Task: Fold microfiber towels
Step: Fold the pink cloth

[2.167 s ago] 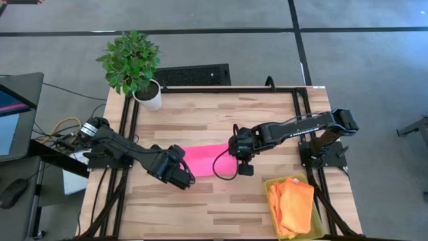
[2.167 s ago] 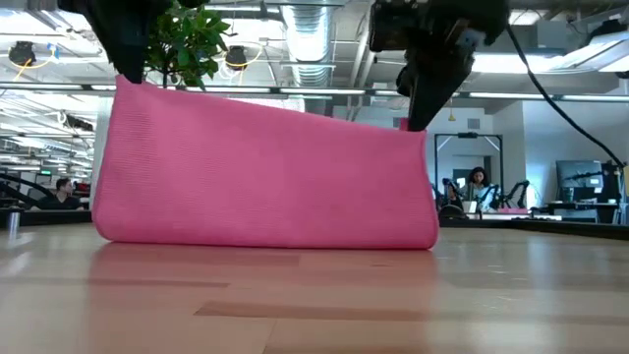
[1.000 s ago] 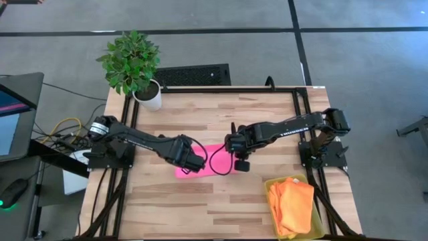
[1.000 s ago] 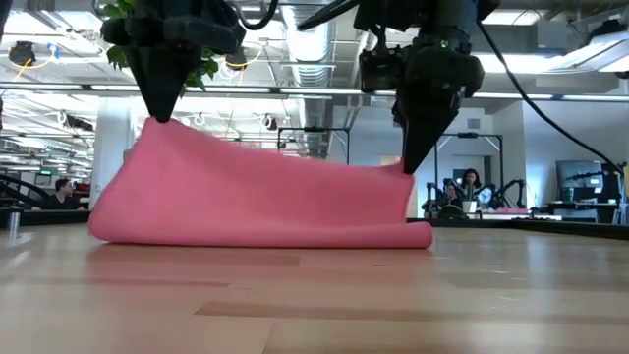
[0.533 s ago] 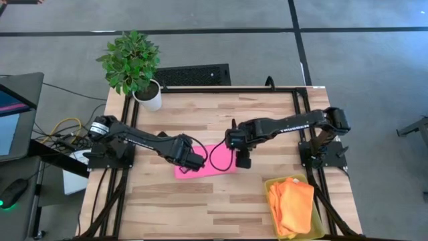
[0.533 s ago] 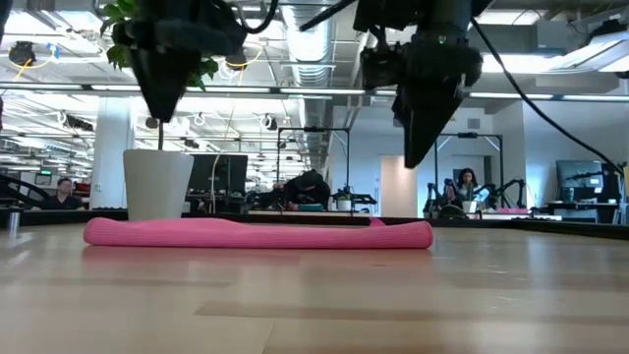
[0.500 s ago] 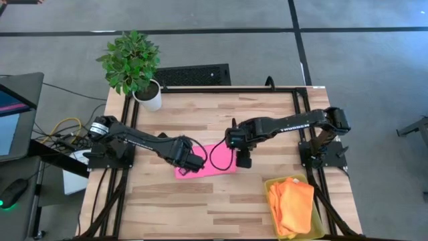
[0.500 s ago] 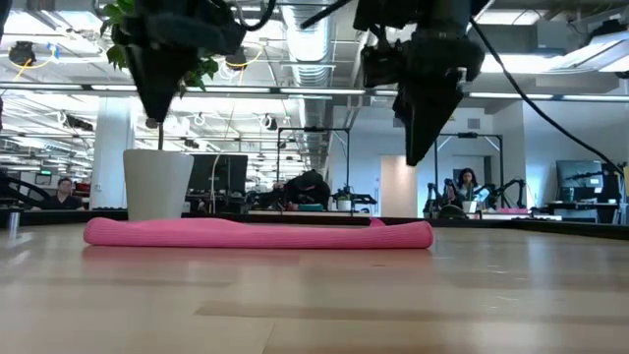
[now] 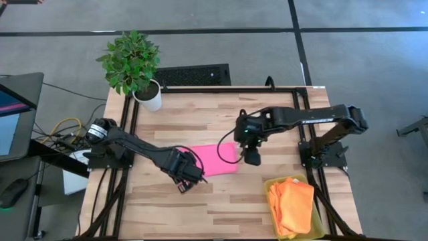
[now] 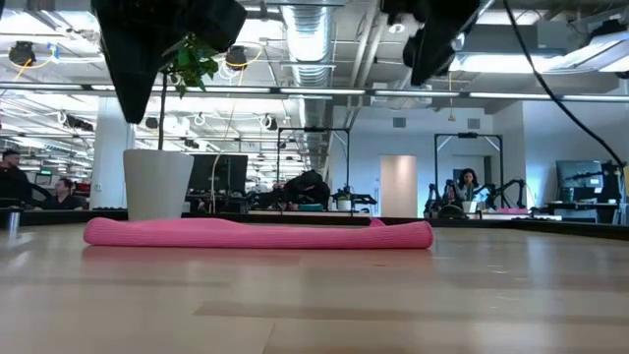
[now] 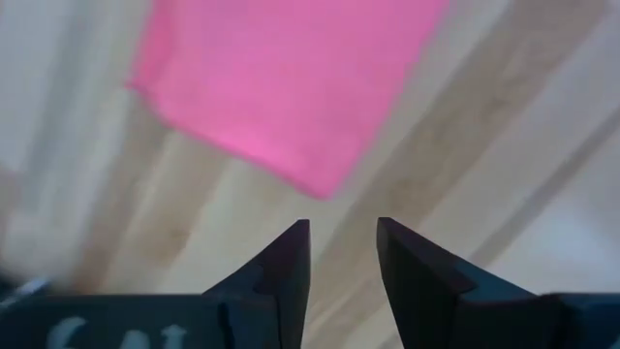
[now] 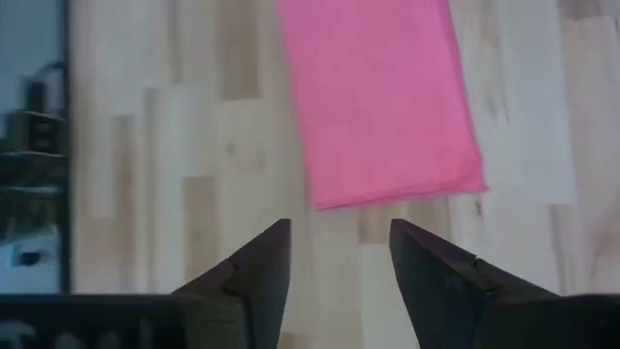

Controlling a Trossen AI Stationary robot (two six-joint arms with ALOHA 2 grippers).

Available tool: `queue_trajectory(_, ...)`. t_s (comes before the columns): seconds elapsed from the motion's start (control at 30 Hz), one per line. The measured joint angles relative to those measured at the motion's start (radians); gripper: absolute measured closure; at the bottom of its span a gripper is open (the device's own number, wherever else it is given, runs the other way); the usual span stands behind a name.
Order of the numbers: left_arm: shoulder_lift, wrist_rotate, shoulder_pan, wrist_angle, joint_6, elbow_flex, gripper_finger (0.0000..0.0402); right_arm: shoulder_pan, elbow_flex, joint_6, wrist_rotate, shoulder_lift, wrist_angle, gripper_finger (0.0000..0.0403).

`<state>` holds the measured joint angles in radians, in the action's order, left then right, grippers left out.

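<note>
A hot pink microfiber towel lies folded flat on the wooden table, near its middle; it also shows as a low pink strip in the low view. My left gripper hangs open above the bare wood just off the towel's near-left corner, touching nothing. My right gripper is open too, raised above the wood beside the towel's right edge. Orange towels lie in a yellow bin at the near right.
A potted plant in a white pot stands at the table's far left corner. The yellow bin fills the near right corner. Bare wood shows along the far side and the near left. People sit in the room behind the table.
Both grippers have let go of the pink towel and opened. Its raised upper edge has dropped, and it now lies folded flat. My left gripper has moved down a little, my right gripper up and toward the right edge.
</note>
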<state>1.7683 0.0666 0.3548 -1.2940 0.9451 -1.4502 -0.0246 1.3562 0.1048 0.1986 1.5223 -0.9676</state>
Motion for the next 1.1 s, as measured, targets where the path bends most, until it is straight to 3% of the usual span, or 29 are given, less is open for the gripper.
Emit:
queue_trajectory(0.2, 0.0, -0.066, 0.026, 0.163, -0.01, 0.1, 0.0288, 0.0, 0.0, 0.017, 0.037, -0.084, 0.031, 0.021)
queue_trajectory(0.67, 0.0, 0.006, 0.05, 0.449, -0.1, 0.318, 0.0288, -0.002, -0.001, 0.081, 0.038, -0.134, 0.034, 0.0214)
queue_trajectory(0.87, 0.001, 0.131, 0.051, 0.433, -0.099, 0.346, 0.0288, -0.002, -0.001, 0.082, 0.037, -0.114, 0.036, 0.0214)
queue_trajectory(1.1, 0.001, 0.116, 0.051, 0.436, -0.137, 0.347, 0.0288, -0.002, -0.002, 0.098, 0.039, -0.106, 0.03, 0.0214)
